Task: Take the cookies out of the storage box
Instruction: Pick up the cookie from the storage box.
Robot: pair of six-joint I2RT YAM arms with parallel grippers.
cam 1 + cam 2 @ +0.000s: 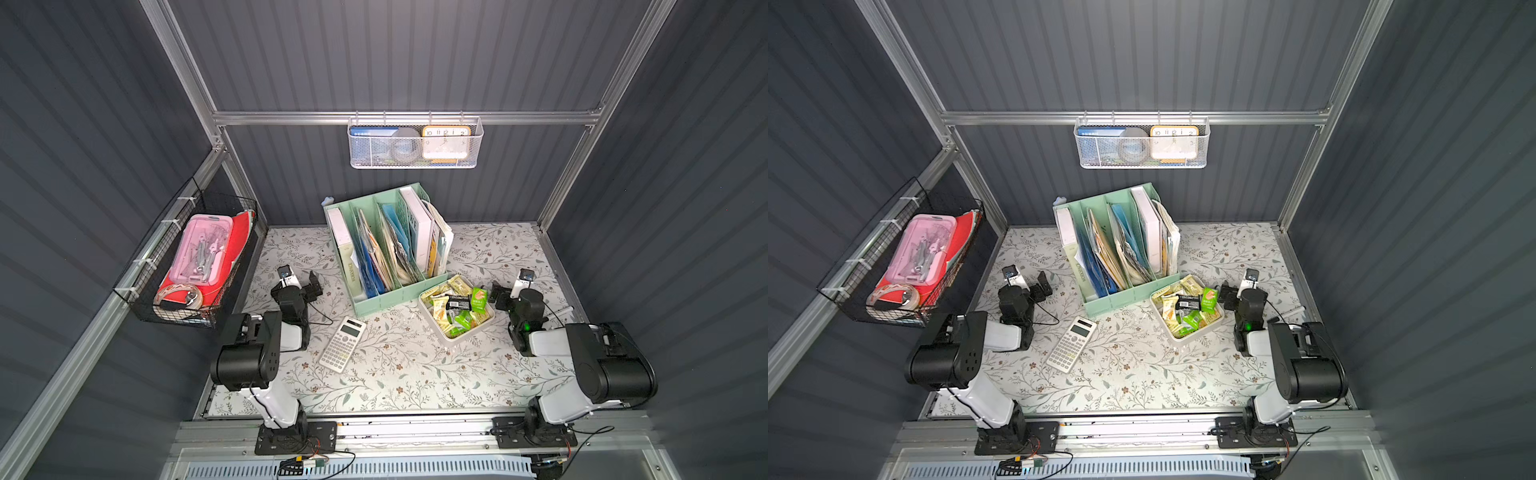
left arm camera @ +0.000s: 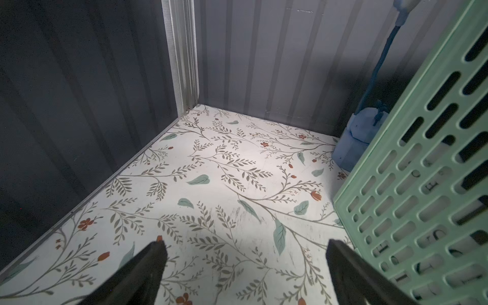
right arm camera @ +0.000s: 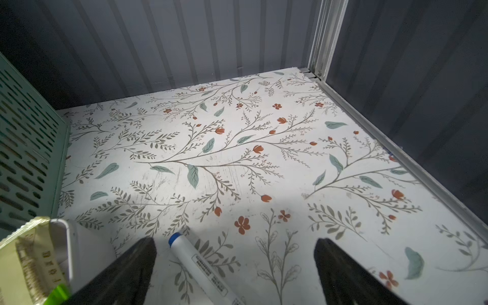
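**A:** Where are the cookies (image 1: 457,307)?

**B:** Heaped in the storage box (image 1: 473,329), just beside the green file organiser (image 1: 386,249). Their long axes point every which way.

**A:** Which arm is nearer?

**B:** The right. The right gripper (image 3: 235,245) is spread wide and empty, with the box just to its left. It may be touching the rim, but that's hard to say. The left gripper (image 2: 245,244), equally wide and empty, sits well apart past the organiser.

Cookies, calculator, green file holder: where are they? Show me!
cookies (image 1: 456,311): in a top view, middle of the pile.
calculator (image 1: 343,347): in a top view, its keys.
green file holder (image 1: 386,298): in a top view, its low front wall.
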